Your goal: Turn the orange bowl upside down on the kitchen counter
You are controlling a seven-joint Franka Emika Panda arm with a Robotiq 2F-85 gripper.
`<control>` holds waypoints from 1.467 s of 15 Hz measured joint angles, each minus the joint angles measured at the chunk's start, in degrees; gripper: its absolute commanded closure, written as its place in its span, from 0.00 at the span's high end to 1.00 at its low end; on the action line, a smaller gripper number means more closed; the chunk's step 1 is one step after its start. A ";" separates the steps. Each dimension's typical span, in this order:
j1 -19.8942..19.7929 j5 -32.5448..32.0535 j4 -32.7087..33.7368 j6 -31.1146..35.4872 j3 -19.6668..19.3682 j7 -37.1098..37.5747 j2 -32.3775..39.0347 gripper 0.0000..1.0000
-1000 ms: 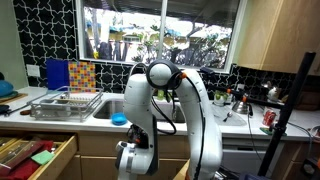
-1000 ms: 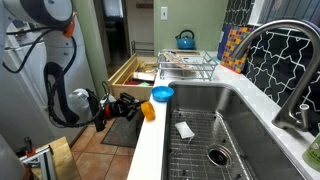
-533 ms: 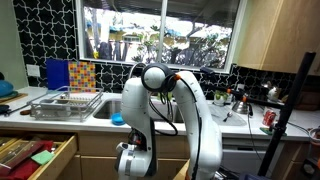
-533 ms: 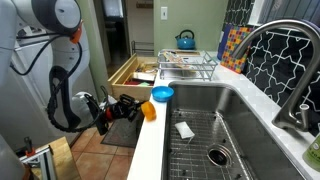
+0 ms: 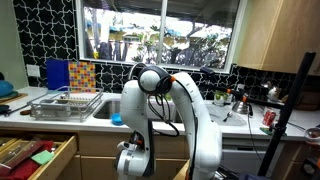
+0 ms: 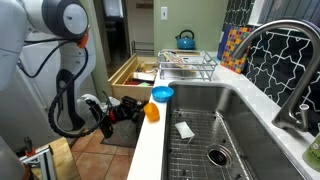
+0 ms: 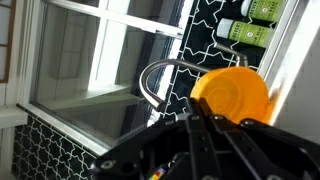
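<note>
Kitchen surface (image 6: 148, 150): at its front edge, the jaws clamp the orange bowl (image 6: 150, 110), tipped on edge, near a blue bowl (image 6: 162, 94).

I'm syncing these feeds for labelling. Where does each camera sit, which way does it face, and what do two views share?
Exterior view: before the kitchen counter, facing the window; the white arm fills the middle.
Exterior view: at the sink end, looking along the counter to the dish rack; arm at left, gripper holding the orange bowl.
Wrist view: on the wrist, facing faucet and window; dark fingers below the orange bowl.
Shared: both exterior views show the dish rack; wrist and exterior share the orange bowl.
</note>
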 measured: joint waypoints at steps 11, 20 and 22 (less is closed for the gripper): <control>-0.39 0.23 1.82 1.94 0.54 1.28 2.95 0.71; -1.01 2.21 1.55 10.43 3.69 -7.54 -6.85 1.00; -1.21 2.90 1.51 13.83 3.70 -11.19 -9.15 1.00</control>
